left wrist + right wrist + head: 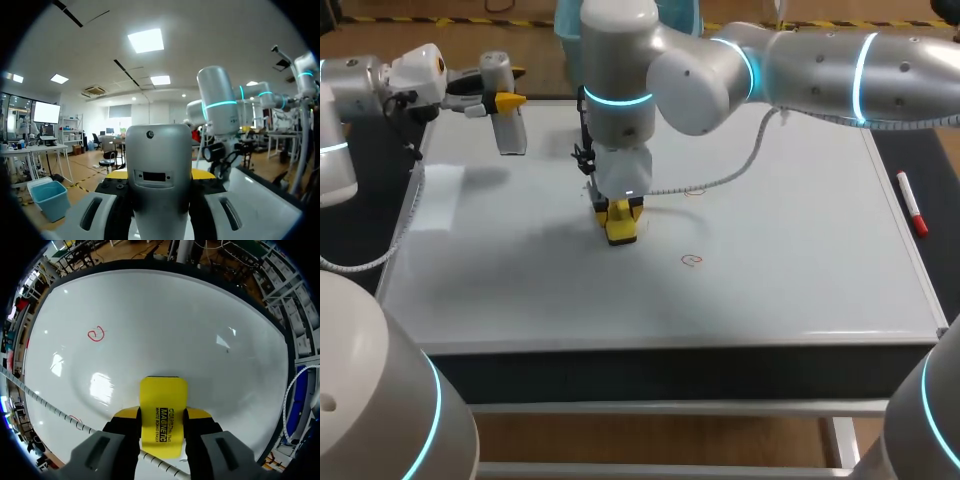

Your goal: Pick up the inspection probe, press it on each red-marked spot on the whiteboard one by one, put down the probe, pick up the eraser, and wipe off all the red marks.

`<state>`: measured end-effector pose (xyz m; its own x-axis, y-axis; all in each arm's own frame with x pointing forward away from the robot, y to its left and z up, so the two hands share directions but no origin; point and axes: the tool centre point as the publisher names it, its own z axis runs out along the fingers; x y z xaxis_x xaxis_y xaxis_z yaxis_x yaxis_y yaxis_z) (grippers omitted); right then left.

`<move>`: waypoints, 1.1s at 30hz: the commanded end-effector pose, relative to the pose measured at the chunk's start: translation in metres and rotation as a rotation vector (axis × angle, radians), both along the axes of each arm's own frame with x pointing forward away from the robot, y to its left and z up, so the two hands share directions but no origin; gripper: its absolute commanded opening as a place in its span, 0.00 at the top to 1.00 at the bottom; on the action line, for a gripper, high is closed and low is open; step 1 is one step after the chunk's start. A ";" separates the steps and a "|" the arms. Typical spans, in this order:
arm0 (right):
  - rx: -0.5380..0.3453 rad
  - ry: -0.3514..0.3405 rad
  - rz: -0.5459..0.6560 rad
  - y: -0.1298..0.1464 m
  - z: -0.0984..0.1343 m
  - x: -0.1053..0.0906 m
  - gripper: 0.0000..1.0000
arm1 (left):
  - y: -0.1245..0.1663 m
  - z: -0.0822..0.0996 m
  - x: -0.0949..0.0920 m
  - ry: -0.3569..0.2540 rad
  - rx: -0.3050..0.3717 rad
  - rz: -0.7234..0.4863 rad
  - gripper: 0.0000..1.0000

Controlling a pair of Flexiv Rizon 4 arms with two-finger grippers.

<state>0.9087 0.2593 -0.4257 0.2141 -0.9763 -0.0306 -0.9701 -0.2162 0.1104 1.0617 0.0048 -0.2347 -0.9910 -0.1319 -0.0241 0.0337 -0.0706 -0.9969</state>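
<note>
Saw a yellow eraser (163, 410) with black lettering, a red looped mark (95, 334) on a white whiteboard (175, 325), a white marker (911, 203) with red ends, a silver-grey probe (158, 170), cyan rings (617, 98) on white arms (820, 65).

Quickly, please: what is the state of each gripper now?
Left gripper: closed on the grey blocky inspection probe.
Right gripper: closed on the yellow rectangular eraser.

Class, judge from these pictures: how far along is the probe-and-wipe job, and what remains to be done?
Looks done: the eraser is picked up, gripped in the right claw and held down at the whiteboard. In hand: wiping. Left: two red marks, one near the eraser, one fainter beyond; the left claw holds the inspection probe, not put down. Whether pressing happened cannot be seen.
</note>
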 end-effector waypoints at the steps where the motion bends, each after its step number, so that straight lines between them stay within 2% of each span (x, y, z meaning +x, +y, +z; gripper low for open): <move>1: -0.006 0.008 -0.005 -0.003 -0.004 0.002 1.00 | 0.001 0.001 0.001 0.001 0.001 -0.004 1.00; 12: -0.023 0.003 -0.056 -0.020 -0.007 0.007 1.00 | 0.001 0.001 0.001 0.001 0.001 -0.004 1.00; 22: -0.024 0.002 -0.128 -0.052 -0.008 0.014 1.00 | 0.001 0.001 0.001 0.001 0.001 -0.004 1.00; 33: -0.034 0.014 -0.125 -0.066 0.016 0.017 1.00 | 0.001 0.001 0.001 0.001 0.001 -0.004 1.00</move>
